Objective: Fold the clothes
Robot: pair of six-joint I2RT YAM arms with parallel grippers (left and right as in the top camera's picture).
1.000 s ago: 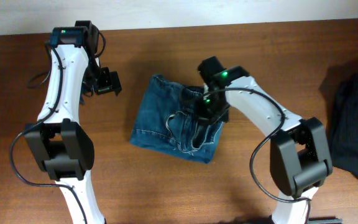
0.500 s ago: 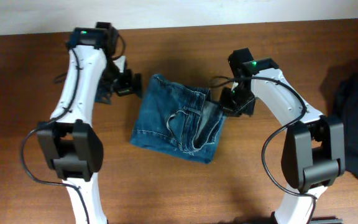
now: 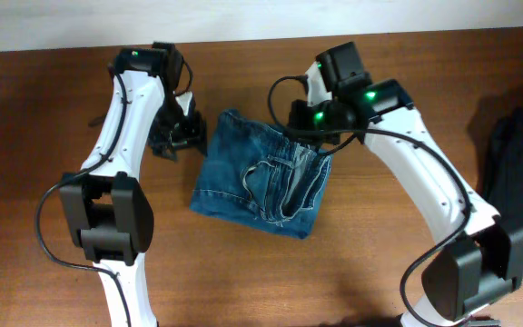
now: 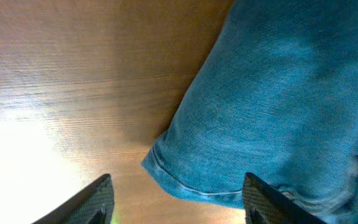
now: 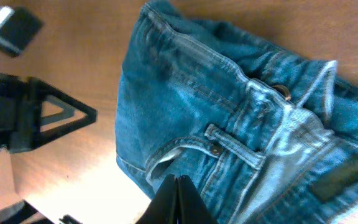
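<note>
The blue denim jeans lie folded into a compact rectangle at the table's centre, with the waistband and pocket seams on top. My left gripper is open and empty, low at the jeans' upper left edge. In the left wrist view a hem corner of the jeans lies just ahead of the open fingers. My right gripper is shut and empty, held above the jeans' upper right corner. In the right wrist view its closed fingertips hover over the jeans, showing waistband and rivets.
A dark folded garment lies at the right edge of the brown wooden table. The left gripper also shows in the right wrist view, beside the jeans. A pale wall runs along the far edge.
The right gripper has lifted off the jeans' right side and risen over their upper right corner. The left gripper has moved right, close to the jeans' left edge.
</note>
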